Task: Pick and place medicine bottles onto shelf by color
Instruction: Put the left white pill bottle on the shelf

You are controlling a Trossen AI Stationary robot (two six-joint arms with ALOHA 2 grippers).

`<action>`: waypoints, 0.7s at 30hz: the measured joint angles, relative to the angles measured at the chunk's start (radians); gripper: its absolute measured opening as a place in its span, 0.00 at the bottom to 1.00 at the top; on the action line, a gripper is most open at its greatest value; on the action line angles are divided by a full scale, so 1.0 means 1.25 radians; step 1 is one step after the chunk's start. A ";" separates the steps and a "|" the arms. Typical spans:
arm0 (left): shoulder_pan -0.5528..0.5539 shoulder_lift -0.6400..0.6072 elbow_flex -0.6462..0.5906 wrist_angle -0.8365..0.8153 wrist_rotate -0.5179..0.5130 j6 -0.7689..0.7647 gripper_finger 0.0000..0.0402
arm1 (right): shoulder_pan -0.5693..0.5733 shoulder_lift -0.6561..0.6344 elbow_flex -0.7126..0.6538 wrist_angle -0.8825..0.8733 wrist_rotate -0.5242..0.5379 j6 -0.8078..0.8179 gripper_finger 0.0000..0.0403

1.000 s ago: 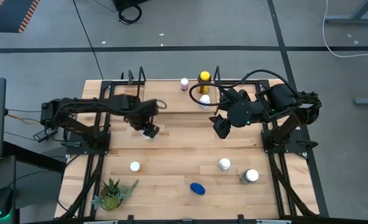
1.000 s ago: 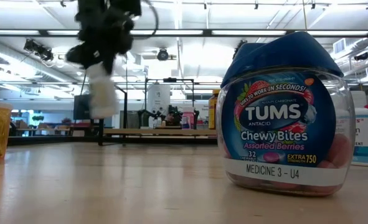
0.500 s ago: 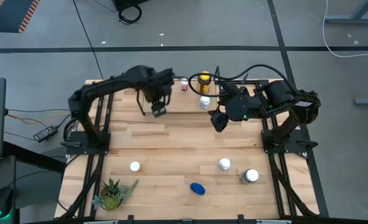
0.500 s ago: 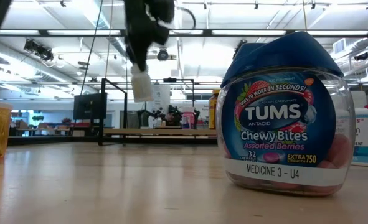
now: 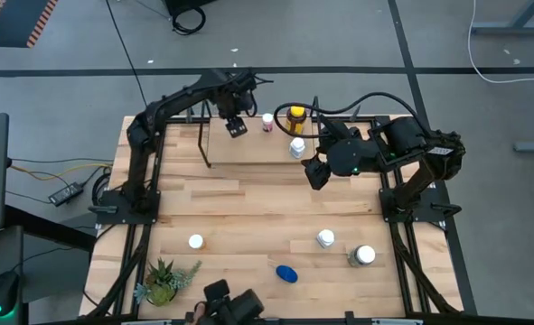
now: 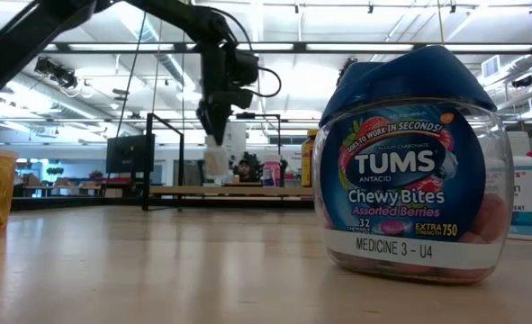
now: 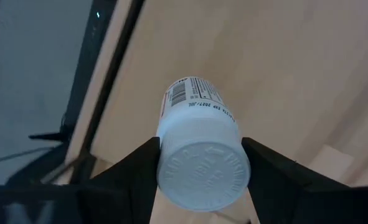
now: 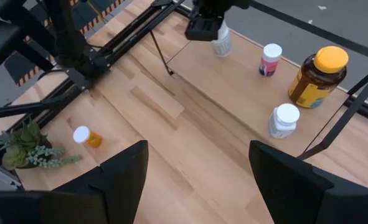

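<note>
My left gripper [image 5: 235, 126] is over the left part of the shelf [image 5: 339, 155] at the table's far edge, shut on a white pill bottle [image 7: 196, 109]. Standing on the shelf plank are a small pink-capped bottle [image 5: 267, 122], a yellow-amber bottle [image 5: 295, 115] and a white bottle [image 5: 297, 147]. My right gripper [image 5: 315, 173] hangs open over the table just in front of the shelf's right half, touching nothing. An orange bottle [image 5: 195, 242], a white bottle [image 5: 325, 238], a clear-greyish bottle [image 5: 361, 256] and a blue bottle [image 5: 286, 273] lie or stand on the near half of the table. My left gripper pinches the white bottle at its cap end [image 7: 171, 168] between the two fingers [image 7: 137, 171], coming from above and pointing down. The bottle [image 6: 216, 160] hangs upright below the fingers, just above the shelf plank; whether its base touches the plank, I cannot tell.
A small potted plant [image 5: 163, 282] stands at the table's near left corner. The shelf's black wire end frames [image 5: 201, 135] rise at both ends. Bare wood lies between the shelf and the near bottles. A dark object [image 5: 230, 307] sits at the near edge.
My left gripper, carrying the white bottle, has swung from the table's left-middle toward the far edge and to the right, ending above the shelf's left part, then lowered toward the plank. My right gripper has shifted slightly toward the far edge.
</note>
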 joint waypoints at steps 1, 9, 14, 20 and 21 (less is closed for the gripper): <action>0.001 0.007 0.007 0.006 0.000 0.004 0.51 | 0.000 0.000 0.000 0.000 0.000 0.003 0.70; -0.004 0.049 0.019 0.045 -0.002 0.046 0.53 | -0.016 0.000 0.000 0.002 0.000 0.019 0.70; -0.004 0.057 0.020 0.060 -0.008 0.065 0.52 | -0.016 0.000 0.000 0.002 -0.001 0.021 0.70; -0.004 0.059 0.020 0.088 -0.012 0.068 0.57 | -0.015 0.000 0.000 0.002 -0.002 0.027 0.70; -0.004 0.059 0.019 0.092 -0.012 0.067 0.57 | -0.015 0.000 0.000 0.002 -0.003 0.027 0.70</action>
